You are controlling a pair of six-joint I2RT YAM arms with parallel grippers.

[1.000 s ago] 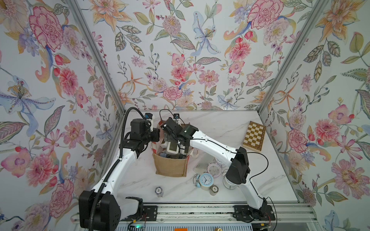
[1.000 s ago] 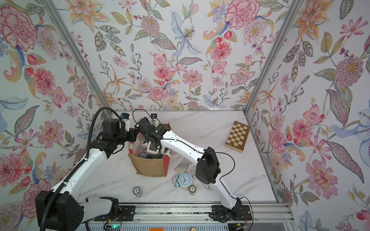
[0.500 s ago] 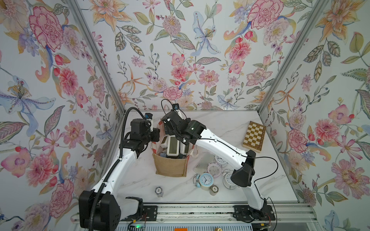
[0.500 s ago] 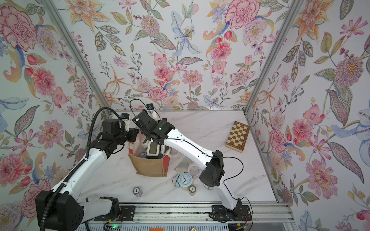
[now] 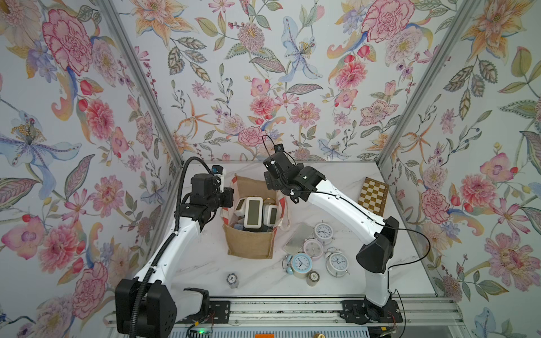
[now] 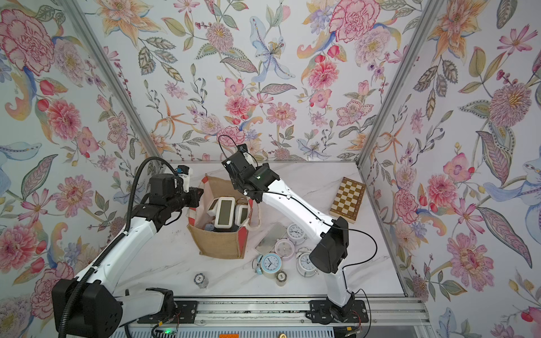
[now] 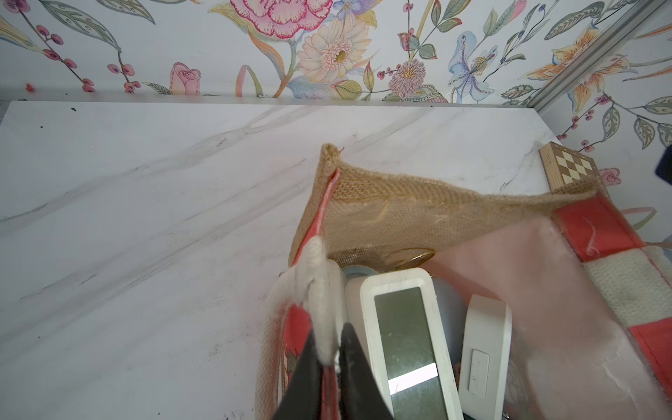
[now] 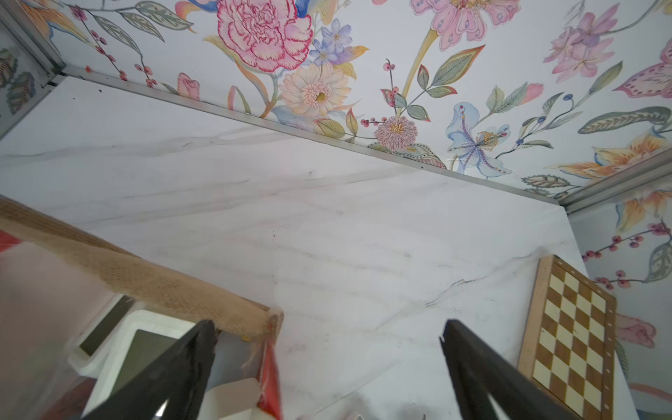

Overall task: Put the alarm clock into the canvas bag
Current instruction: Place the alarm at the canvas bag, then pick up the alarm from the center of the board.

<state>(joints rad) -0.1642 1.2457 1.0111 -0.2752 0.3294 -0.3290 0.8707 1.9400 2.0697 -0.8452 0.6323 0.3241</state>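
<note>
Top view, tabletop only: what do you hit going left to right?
canvas bag → blue alarm clock → white alarm clock → chessboard. Skipped for overlap: pink clock, metal plate.

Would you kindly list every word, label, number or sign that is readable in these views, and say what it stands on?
Nothing can be read with certainty.
Dial of the blue alarm clock: numerals, too small to read.
Screen of the white digital clock in the canvas bag: blank.
Marking on the small round cap: blurred.
</note>
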